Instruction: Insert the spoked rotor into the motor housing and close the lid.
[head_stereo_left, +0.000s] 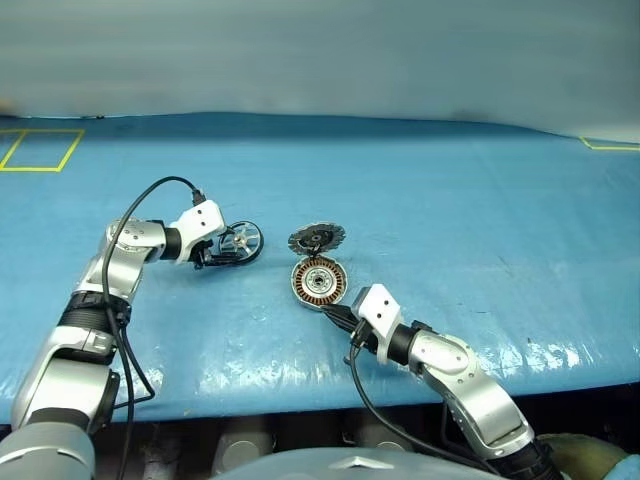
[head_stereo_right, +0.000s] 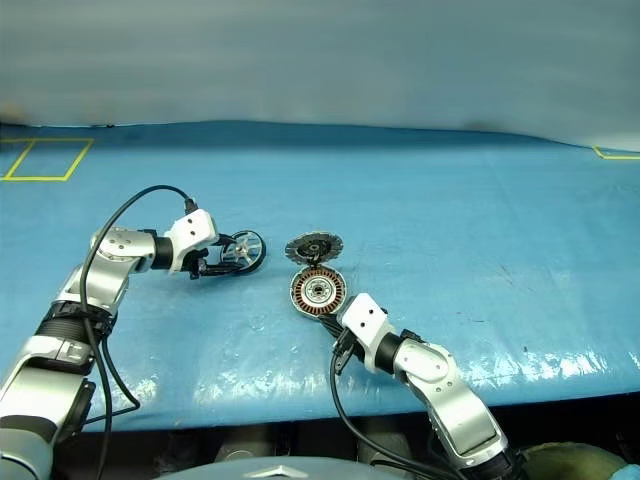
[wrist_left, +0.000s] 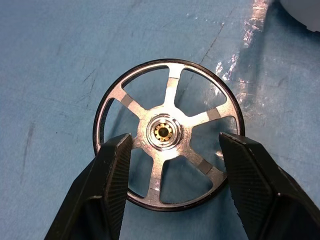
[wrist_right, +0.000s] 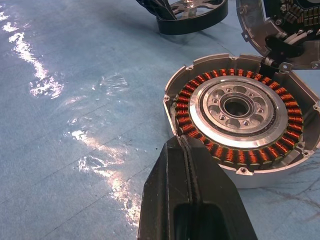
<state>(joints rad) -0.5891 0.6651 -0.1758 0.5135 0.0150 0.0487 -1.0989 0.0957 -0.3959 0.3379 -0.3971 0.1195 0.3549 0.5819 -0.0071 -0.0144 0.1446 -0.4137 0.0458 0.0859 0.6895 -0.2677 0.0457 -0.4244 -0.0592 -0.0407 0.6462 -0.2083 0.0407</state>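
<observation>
The spoked rotor (wrist_left: 167, 134), a silver six-spoke wheel with a dark rim, lies on the blue cover left of the motor housing (head_stereo_left: 319, 283). My left gripper (head_stereo_left: 218, 254) is open, its two black fingers (wrist_left: 112, 170) standing apart over the rotor's near part. I cannot tell whether they touch it. The housing (wrist_right: 240, 107) lies open, with copper windings around a metal centre. Its lid (head_stereo_left: 316, 238) stands tilted up at the far side, segmented face showing. My right gripper (wrist_right: 184, 145) is shut and empty, its tips at the housing's near rim.
A blue sheet (head_stereo_left: 480, 230) covers the table, with shiny wrinkles near the front edge (head_stereo_left: 300, 395). Yellow tape marks sit at the far left (head_stereo_left: 40, 150) and far right (head_stereo_left: 610, 146). A black cable (head_stereo_left: 150, 195) loops over my left arm.
</observation>
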